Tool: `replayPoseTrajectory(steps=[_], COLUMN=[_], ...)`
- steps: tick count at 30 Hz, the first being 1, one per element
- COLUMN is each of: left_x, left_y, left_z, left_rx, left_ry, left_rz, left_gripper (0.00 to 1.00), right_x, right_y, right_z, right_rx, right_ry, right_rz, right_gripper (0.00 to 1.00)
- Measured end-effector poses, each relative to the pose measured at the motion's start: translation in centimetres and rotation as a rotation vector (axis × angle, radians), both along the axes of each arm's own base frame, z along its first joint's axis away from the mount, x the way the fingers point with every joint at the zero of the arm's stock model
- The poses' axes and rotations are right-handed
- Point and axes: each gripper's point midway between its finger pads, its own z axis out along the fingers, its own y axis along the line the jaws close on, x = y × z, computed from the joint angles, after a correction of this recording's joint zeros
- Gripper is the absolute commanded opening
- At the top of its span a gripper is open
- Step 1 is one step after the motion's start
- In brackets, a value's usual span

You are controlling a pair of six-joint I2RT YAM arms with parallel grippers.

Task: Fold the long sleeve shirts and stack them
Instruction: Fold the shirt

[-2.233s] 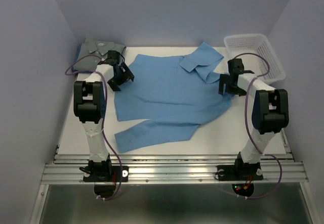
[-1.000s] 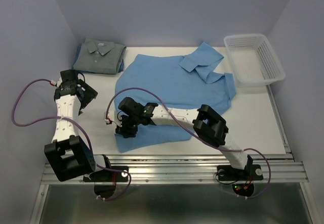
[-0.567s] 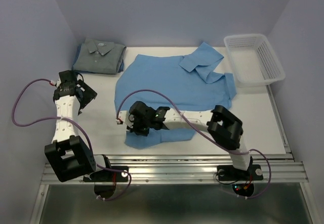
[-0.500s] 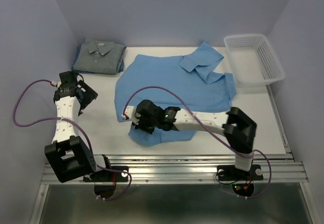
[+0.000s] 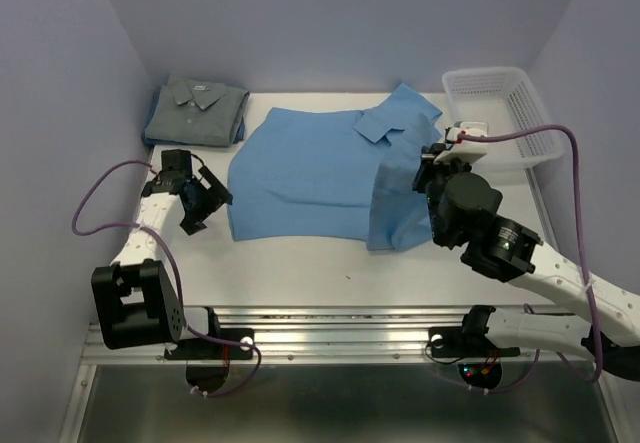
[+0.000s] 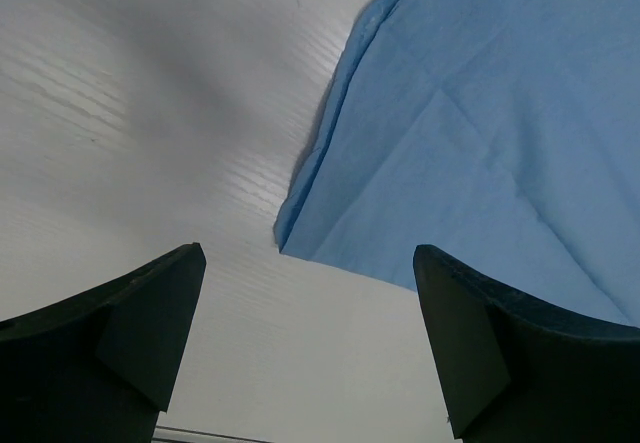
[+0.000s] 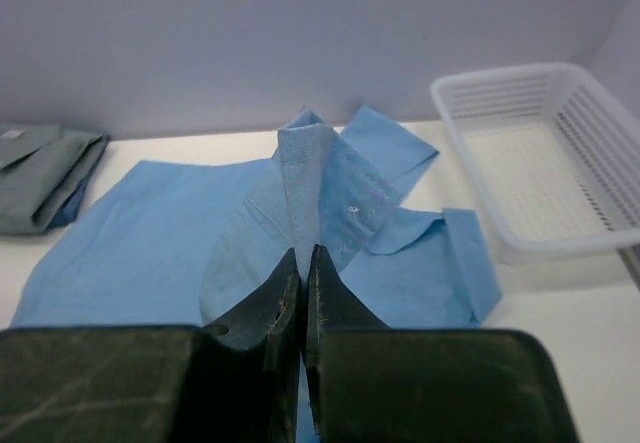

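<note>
Pale lilac walls close round the white surface (image 5: 300,273) where I work. From overhead, the light blue shirt (image 5: 310,173) lies spread across the middle of the frame with its collar toward the upper right. The grey shirt (image 5: 195,111) sits folded in the upper left corner, apart from the blue one. A white mesh basket (image 5: 545,128) stands at the upper right, just beside the blue shirt. My right pincer (image 5: 437,160) is clamped tight on a fold of the light blue shirt and holds it up over the shirt's right-of-frame side. A band of blue cloth hangs from there down toward the lower middle of the frame. In my right wrist view the cloth rises as a narrow ridge straight out of the closed pincer (image 7: 303,263), with a small button (image 7: 352,209) showing on the fabric behind it. My left pincer (image 5: 200,203) stands wide apart and grips nothing, over bare surface just left of the shirt's lower left corner. In my left wrist view that corner (image 6: 290,238) lies between my two fingers (image 6: 150,313), touching neither
</note>
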Motion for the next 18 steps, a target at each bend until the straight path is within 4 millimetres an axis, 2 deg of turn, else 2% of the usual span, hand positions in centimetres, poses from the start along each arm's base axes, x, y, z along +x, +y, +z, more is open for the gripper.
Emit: replayPoseTrajectory(steps=[1,5,8,11,13,15,18], left_x=[-0.1,-0.9,-2.0,-3.3,-4.2,-4.3,-3.9], left_y=[-0.6,-2.3,-4.0,-5.0,-5.5,-5.8,-6.0], left_z=[-0.8,-3.3,-5.4,-7.0,-7.8,-7.8,-8.0], left_rx=[-0.011,-0.04,-0.058,-0.068,-0.075,-0.08,-0.08], left_ry=[0.02,0.089,0.155,0.209,0.238,0.239,0.233], left_rz=[-0.007,-0.026,-0.055,-0.069,-0.069,-0.063,-0.046], left_gripper=[0.98,0.91,0.88,0.86,0.82,0.78,0.73], right_x=[-0.2,-0.1,0.8,2.3,4.1,5.6,6.9], right_y=[-1.5,-5.4,-7.3,-8.3,-8.4,-8.0,-7.4], right_z=[0.2,0.1,-0.4,-1.3,-2.7,-4.2,-5.8], right_rx=[0.004,-0.033,-0.076,-0.13,-0.179,-0.221,-0.245], right_ry=[-0.006,-0.002,0.013,0.039,0.073,0.109,0.147], right_rz=[-0.057,-0.231,-0.326,-0.39,-0.418,-0.412,-0.38], right_gripper=[0.01,0.01,0.01,0.01,0.01,0.01,0.01])
